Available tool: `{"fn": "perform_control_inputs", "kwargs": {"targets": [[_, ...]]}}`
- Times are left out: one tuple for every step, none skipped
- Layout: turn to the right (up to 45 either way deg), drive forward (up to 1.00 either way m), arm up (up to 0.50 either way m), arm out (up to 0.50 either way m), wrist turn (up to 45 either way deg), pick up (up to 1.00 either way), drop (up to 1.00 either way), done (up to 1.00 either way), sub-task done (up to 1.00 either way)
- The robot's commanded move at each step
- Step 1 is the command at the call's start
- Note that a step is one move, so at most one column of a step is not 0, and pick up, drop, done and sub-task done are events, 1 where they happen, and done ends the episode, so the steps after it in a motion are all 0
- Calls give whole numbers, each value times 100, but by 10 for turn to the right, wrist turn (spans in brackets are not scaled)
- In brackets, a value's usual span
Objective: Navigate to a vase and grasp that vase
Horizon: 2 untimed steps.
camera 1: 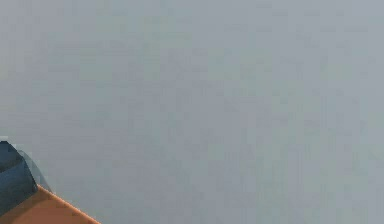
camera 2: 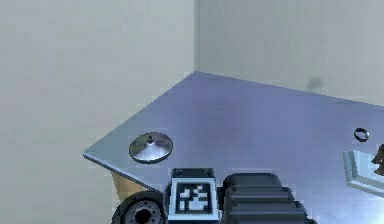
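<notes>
Grey tabletop (camera 2: 250, 110) bears silver domed object (camera 2: 151, 148) near gripper (camera 2: 137, 211)

No words, numbers or brands can be read. The white square (camera 2: 195, 197) at the arm side view's bottom edge bears a black blocky pattern, not letters.

At six o'clock in the arm side view sits a white square marker (camera 2: 195, 197) with blocky black marks and a black frame. At its three o'clock is a black ribbed arm housing (camera 2: 262, 198). At its nine o'clock is a round black part (camera 2: 137, 212) with a grey centre.
</notes>
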Motion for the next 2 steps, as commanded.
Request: {"fn": "perform_control_inputs", "kwargs": {"targets": [[0,0,0,22,0,0,0,0,0],[0,0,0,0,450,0,0,0,0]]}}
